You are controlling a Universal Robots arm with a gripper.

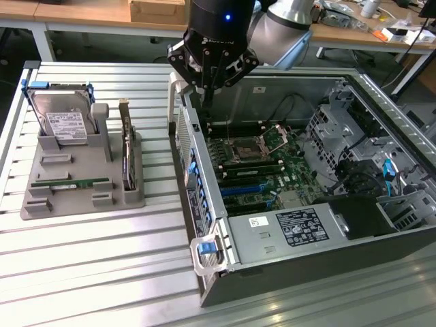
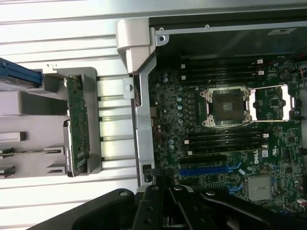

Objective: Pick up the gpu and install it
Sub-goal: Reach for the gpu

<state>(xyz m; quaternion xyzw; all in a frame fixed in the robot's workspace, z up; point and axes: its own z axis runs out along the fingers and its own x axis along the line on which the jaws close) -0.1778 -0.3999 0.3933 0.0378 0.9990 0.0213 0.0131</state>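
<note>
The gpu (image 1: 126, 148) stands on its edge in a slot of the grey holder (image 1: 82, 170), on the exterior view's left, with its metal bracket end pointing away. In the wrist view the gpu (image 2: 76, 125) shows as a thin card, edge on, in the same holder. My gripper (image 1: 206, 101) hangs over the far left corner of the open computer case (image 1: 204, 204), to the right of the gpu and apart from it. Its fingers (image 2: 158, 203) are shut together with nothing between them. Blue card slots (image 2: 211, 169) lie on the motherboard (image 1: 266, 163) just beyond the fingertips.
In the grey holder a silver hard drive (image 1: 65, 121) stands upright and a green memory stick (image 1: 71, 182) stands on its long edge. The case's metal side wall separates holder and motherboard. Inside the case are a CPU socket (image 2: 225, 106), drive cages (image 1: 340, 136) and cables. A wooden bench runs behind.
</note>
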